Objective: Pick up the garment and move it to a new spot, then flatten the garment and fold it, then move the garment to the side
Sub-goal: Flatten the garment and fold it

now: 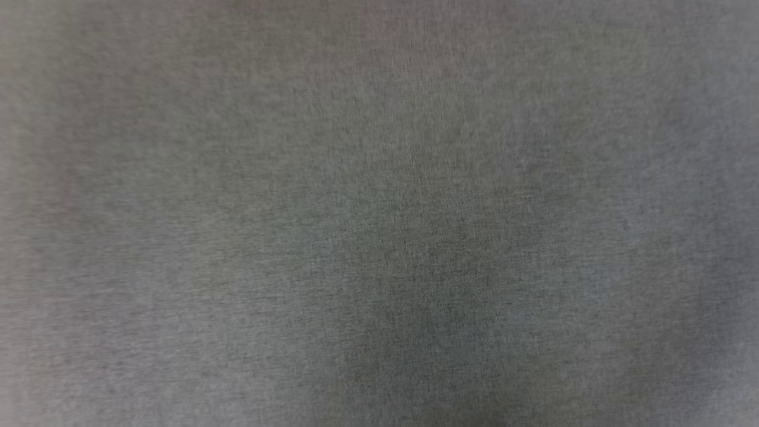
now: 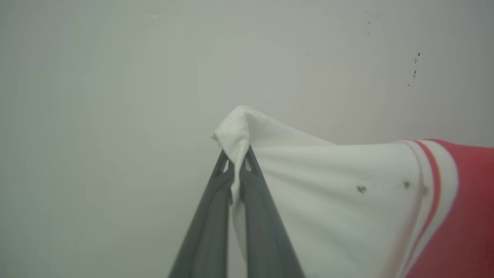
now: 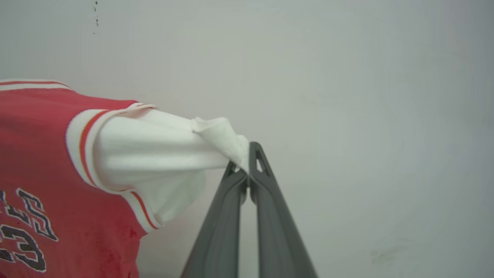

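Note:
In the left wrist view the garment (image 2: 347, 200) shows a white sleeve with a red-white striped band and red body cloth at the right edge. My left gripper (image 2: 236, 164) is shut on the bunched tip of that white sleeve. The right wrist view has the garment (image 3: 38, 154) at the left, red with black white-outlined letters and numbers and a striped trim. Its other white sleeve stretches to my right gripper (image 3: 247, 170), which is shut on the sleeve's end. The cloth is pulled taut between the two grips.
A plain pale grey surface (image 2: 115, 96) with a few dark specks (image 2: 415, 71) lies behind the garment in both wrist views. The head view gives a blurred grey woven texture (image 1: 379, 213) very close to the camera; what it is I cannot tell.

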`<state>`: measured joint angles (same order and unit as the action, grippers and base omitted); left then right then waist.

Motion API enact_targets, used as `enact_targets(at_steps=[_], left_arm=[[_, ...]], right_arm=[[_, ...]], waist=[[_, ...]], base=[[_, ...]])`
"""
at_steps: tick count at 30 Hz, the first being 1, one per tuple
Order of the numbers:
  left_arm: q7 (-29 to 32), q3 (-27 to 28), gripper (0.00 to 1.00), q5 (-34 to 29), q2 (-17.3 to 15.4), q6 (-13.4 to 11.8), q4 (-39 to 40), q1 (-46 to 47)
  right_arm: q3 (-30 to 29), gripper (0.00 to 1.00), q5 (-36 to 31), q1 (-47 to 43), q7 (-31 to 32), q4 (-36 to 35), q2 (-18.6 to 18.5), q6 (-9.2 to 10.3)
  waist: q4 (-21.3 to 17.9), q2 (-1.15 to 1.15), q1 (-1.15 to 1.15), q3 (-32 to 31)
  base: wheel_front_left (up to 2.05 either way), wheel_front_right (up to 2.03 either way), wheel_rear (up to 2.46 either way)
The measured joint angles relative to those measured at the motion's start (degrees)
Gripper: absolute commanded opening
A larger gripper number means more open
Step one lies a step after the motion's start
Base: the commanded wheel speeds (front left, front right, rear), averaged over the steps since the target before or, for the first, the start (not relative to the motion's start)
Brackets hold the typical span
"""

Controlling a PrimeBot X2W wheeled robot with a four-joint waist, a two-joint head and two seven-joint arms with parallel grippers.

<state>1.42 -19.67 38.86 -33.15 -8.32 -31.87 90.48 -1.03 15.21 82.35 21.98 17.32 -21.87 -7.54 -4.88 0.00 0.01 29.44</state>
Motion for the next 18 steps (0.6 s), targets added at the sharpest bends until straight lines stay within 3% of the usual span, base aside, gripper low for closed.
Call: enact_targets(at_steps=[9, 18], left_arm=[[-1.85, 0.14, 0.0, -1.34, -0.56, -0.23, 1.8, 6.18], [-5.45, -0.05, 0.0, -1.19, 0.05, 1.82, -0.53, 6.6]], right_arm=[[1.96, 0.0, -1.67, 8.61, -8.66, 5.64, 0.51, 0.0], [5.24, 0.0, 0.79, 9.63, -12.5, 9.91, 1.3, 0.01]], waist=[[-1.52, 0.0, 0.0, 8.73], [-2.32, 0.0, 0.0, 15.05]], base=[[0.0, 0.0, 0.0], [0.0, 0.0, 0.0]])
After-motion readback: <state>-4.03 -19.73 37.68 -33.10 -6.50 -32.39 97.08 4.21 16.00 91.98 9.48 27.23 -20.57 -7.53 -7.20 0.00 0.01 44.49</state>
